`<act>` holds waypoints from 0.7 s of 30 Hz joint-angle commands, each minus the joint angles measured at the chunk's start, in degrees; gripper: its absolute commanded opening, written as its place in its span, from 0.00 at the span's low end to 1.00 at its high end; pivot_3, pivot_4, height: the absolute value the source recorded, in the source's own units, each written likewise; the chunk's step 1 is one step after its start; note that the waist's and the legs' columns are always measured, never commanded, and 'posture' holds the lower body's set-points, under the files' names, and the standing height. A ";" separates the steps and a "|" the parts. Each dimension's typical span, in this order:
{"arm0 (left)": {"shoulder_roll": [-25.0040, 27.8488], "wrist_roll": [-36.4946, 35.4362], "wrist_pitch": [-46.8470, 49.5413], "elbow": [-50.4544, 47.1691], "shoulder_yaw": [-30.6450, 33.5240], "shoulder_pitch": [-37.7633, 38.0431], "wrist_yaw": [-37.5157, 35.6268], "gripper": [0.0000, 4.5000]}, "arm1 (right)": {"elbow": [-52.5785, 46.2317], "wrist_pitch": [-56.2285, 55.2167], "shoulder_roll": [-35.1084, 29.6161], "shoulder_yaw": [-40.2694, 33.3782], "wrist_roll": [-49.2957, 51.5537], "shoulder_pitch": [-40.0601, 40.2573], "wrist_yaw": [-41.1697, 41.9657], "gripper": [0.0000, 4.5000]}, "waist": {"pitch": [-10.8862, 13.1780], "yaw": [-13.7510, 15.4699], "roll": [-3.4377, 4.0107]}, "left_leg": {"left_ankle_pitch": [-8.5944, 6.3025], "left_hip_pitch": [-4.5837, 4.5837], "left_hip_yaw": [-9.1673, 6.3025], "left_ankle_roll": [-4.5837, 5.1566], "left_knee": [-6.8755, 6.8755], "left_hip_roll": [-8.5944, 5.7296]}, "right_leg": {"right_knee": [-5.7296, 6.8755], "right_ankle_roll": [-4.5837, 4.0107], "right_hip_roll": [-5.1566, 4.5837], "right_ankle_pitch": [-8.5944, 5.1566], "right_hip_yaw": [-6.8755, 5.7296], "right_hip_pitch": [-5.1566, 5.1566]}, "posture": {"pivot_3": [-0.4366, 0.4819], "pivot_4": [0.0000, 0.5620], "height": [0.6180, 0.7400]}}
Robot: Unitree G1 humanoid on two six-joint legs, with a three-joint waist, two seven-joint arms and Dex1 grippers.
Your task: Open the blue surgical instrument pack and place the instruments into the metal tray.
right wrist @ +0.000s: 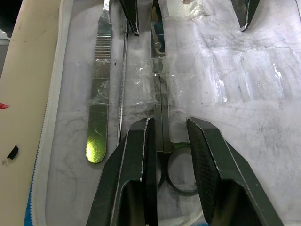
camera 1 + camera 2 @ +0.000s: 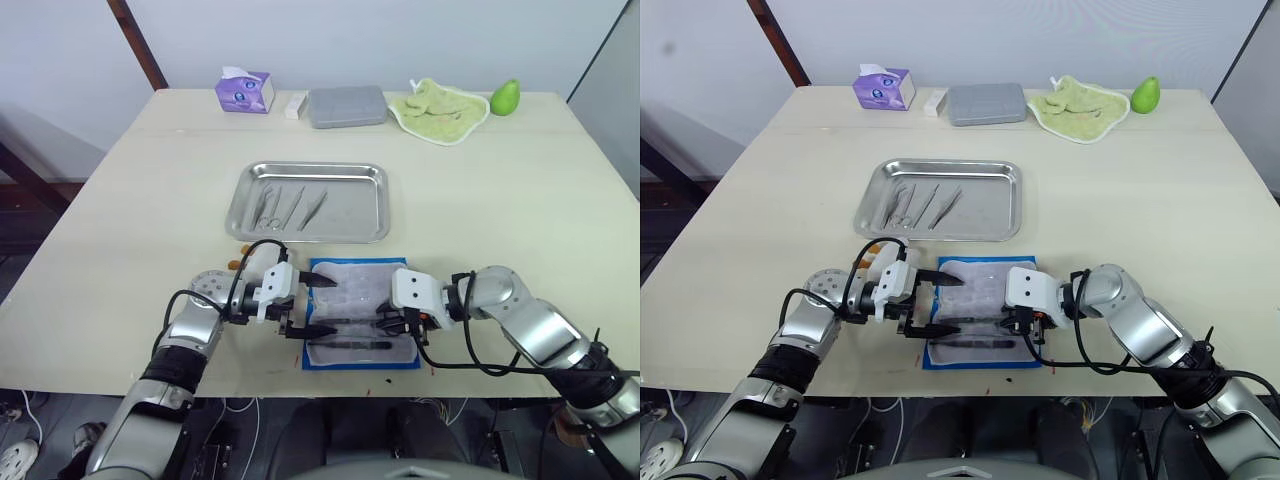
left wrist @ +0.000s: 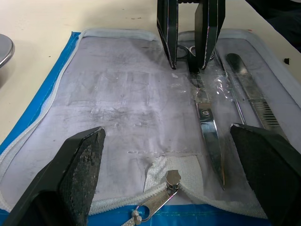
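You have the metal tray [image 2: 380,205] at 12 o'clock from the blue surgical instrument pack [image 2: 360,286], with four instruments [image 2: 288,206] in its left half. At 12 o'clock beyond it, a box [image 2: 346,105] stands by the table's [image 2: 520,200] far edge.

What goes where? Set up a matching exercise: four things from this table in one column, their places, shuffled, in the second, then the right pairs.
Things:
1. metal tray
2. blue surgical instrument pack
3. green fruit
4. purple tissue box

Places:
a. far edge of the table, furthest right
b. near edge, opened flat
c. far edge, furthest left
d. middle of the table, with instruments in it

Pairs: 1-d, 2-b, 3-a, 4-c
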 commanded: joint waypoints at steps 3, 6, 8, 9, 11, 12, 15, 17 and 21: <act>0.43 3.24 1.26 2.18 -2.48 2.13 -0.26 1.00 | 1.52 -1.68 -2.34 2.38 -2.75 1.21 0.83 0.28 | 0.00 -0.01 0.00 | 0.00 0.00 0.01 0.00 0.00 -0.01 | -0.01 0.00 -0.02 0.00 0.00 0.00 | 0.48 0.27 1.00; 0.58 3.18 1.19 2.30 -2.39 2.14 -0.35 1.00 | 1.17 -1.08 -1.90 1.62 -1.53 1.11 0.90 0.28 | 0.00 -0.02 0.00 | 0.00 0.00 0.01 0.00 0.00 -0.02 | -0.01 0.01 -0.03 0.00 0.01 0.00 | 0.48 0.27 1.00; 0.74 3.12 1.20 2.25 -2.33 2.19 -0.48 1.00 | -0.09 1.39 -0.30 0.71 0.74 0.83 0.75 0.28 | 0.00 -0.03 0.00 | 0.00 -0.01 0.01 0.00 0.00 -0.02 | -0.01 0.01 -0.03 0.00 0.01 0.00 | 0.48 0.27 1.00; 0.82 3.08 1.26 2.22 -2.29 2.21 -0.54 1.00 | -0.48 2.29 0.34 0.82 1.14 0.68 0.53 0.28 | 0.00 -0.04 0.00 | 0.00 -0.01 0.01 0.00 0.00 -0.02 | -0.01 0.00 -0.03 0.00 0.01 0.00 | 0.48 0.27 1.00; 0.96 3.06 1.34 2.16 -2.25 2.24 -0.66 1.00 | -0.31 2.65 0.87 2.01 0.38 0.63 0.11 0.28 | 0.00 -0.05 -0.01 | 0.00 -0.01 0.00 0.00 0.00 -0.02 | -0.01 0.00 -0.02 0.01 0.01 0.00 | 0.48 0.27 1.00; 1.01 3.05 1.39 2.11 -2.24 2.26 -0.71 1.00 | 0.28 2.32 0.94 2.78 -0.40 0.70 0.00 0.28 | 0.00 -0.08 0.00 | 0.00 0.00 -0.01 0.00 0.00 -0.01 | -0.01 0.00 -0.02 0.01 0.00 0.00 | 0.48 0.27 1.00; 1.08 3.02 1.55 2.01 -2.19 2.29 -0.74 1.00 | 1.77 1.46 0.91 4.17 -2.53 0.60 -0.60 0.28 | -0.03 -0.23 -0.01 | 0.00 0.01 0.00 0.00 -0.01 -0.01 | -0.01 0.00 -0.02 0.00 0.01 0.00 | 0.48 0.27 1.00; 1.15 2.98 1.60 1.85 -2.20 2.41 -0.80 1.00 | 2.98 0.81 0.04 5.94 -4.90 0.41 -0.68 0.28 | -0.04 -0.30 -0.01 | 0.00 0.01 0.00 0.00 -0.01 -0.01 | -0.01 0.01 -0.02 -0.01 0.00 0.00 | 0.48 0.27 1.00; 1.08 2.92 1.87 1.57 -2.26 2.61 -0.72 1.00 | 4.23 1.19 -1.48 7.77 -7.70 0.03 -0.32 0.12 | -0.39 -0.39 -0.07 | 0.00 0.05 0.00 0.00 -0.05 -0.01 | -0.02 0.04 -0.01 -0.02 0.01 0.01 | 0.48 0.27 1.00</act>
